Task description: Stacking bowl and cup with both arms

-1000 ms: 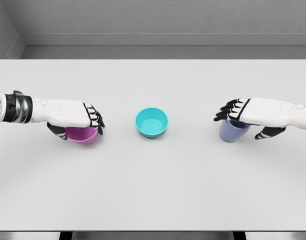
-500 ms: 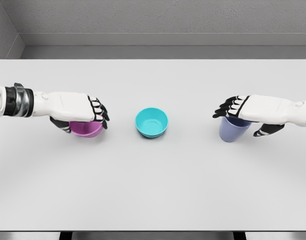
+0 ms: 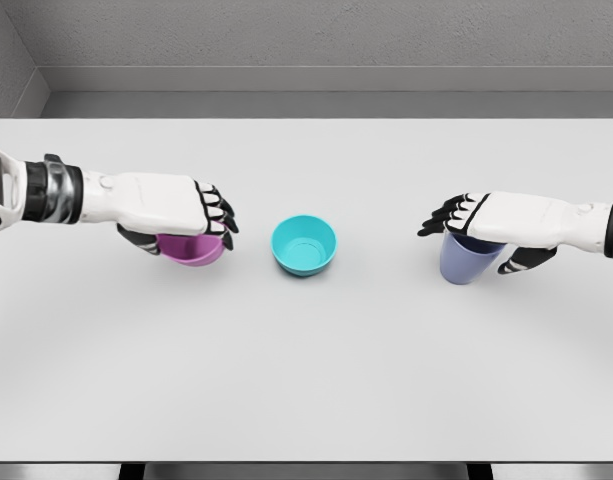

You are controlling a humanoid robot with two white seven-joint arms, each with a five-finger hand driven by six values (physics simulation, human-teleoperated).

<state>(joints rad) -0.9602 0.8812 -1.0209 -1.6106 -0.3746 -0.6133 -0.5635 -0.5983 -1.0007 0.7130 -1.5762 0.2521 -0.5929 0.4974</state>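
My left hand is shut on a magenta bowl, grasping it from above, just left of the teal bowl that stands upright at the table's middle. A small gap separates the two bowls. On the right, a lavender-blue cup stands upright on the table. My right hand lies over its rim with the fingers stretched out to the left. Its thumb sits apart from the cup's right side. The hand hides the cup's opening.
The white table runs wide in front of the objects, with its front edge near the picture's bottom. A grey wall rises behind the far edge. Nothing else stands on the table.
My left hand has carried the magenta bowl right and away from me, toward the teal bowl. My right hand has shifted slightly left and up over the cup, which has stayed put.
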